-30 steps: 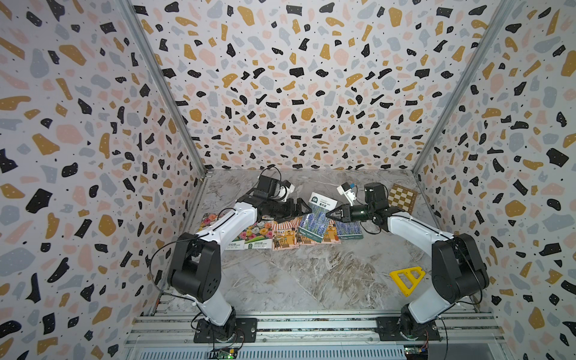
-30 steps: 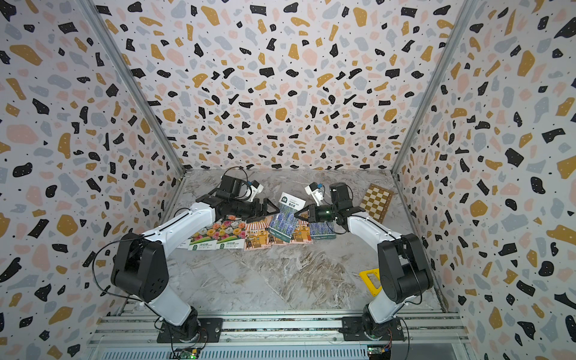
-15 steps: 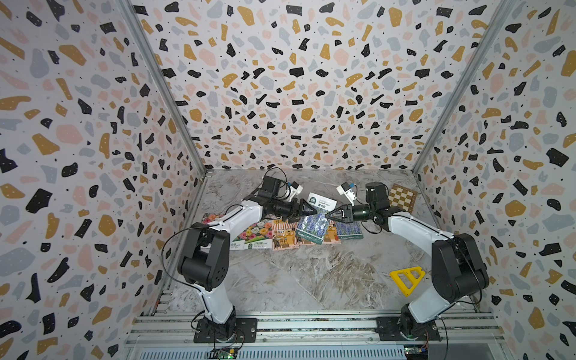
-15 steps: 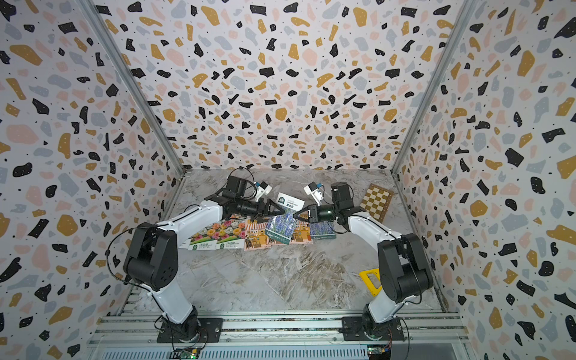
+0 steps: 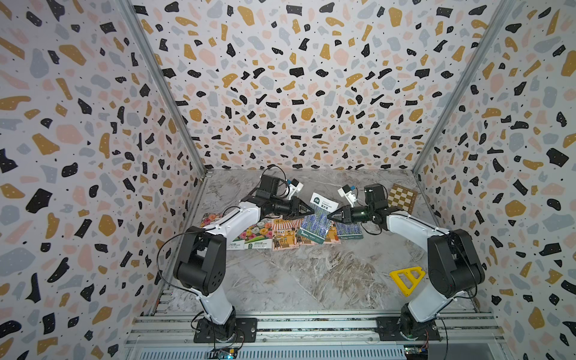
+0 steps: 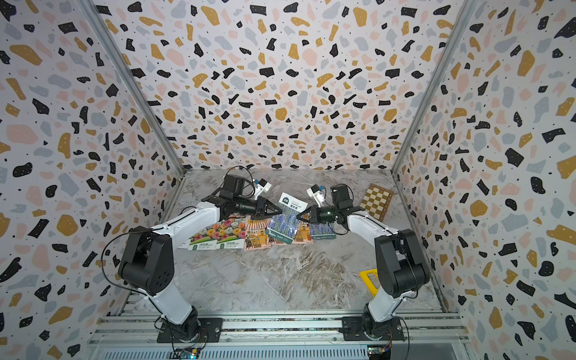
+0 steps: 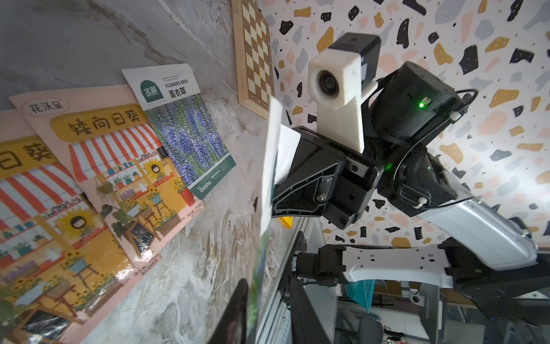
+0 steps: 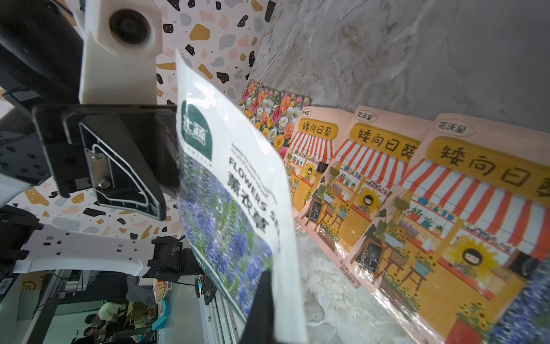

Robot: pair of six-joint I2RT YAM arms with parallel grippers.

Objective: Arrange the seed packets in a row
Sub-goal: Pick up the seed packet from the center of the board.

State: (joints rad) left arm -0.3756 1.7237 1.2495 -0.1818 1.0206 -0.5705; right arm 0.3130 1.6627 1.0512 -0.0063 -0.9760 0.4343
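Pinching now: right fingers (image 8: 262, 300) are pressed together on one long edge of the flat glossy packet with purple lavender photo and white-green label (image 8: 226, 208), which hangs tilted in the air above the middle of the row.
Opposite edge: left fingers (image 8: 128, 184) are closing around it but do not yet nip the sheet. How deep that bite will go I cannot tell.
Handover: this is probably a pass between arms. One pair should part only once the other bites well into the sheet, since a thin, slick packet will likely droop or slip from a shallow edge hold.
Row: multicoloured-flower photo packets (image 5: 254, 233), pink-orange shop-awning packets (image 5: 282, 233) and a second lavender packet (image 5: 350, 232) lie flat on the grey marbled surface (image 5: 296, 280), some overlapping.
Placing: carry it clear of the lying packets, then lower it flat, edge beside edge, label lined up with its neighbours.
Keep away: the brown-and-cream wooden checkerboard (image 5: 402, 198) lies behind the row, and the yellow plastic triangular frame (image 5: 406, 279) lies well apart from it, toward the front.
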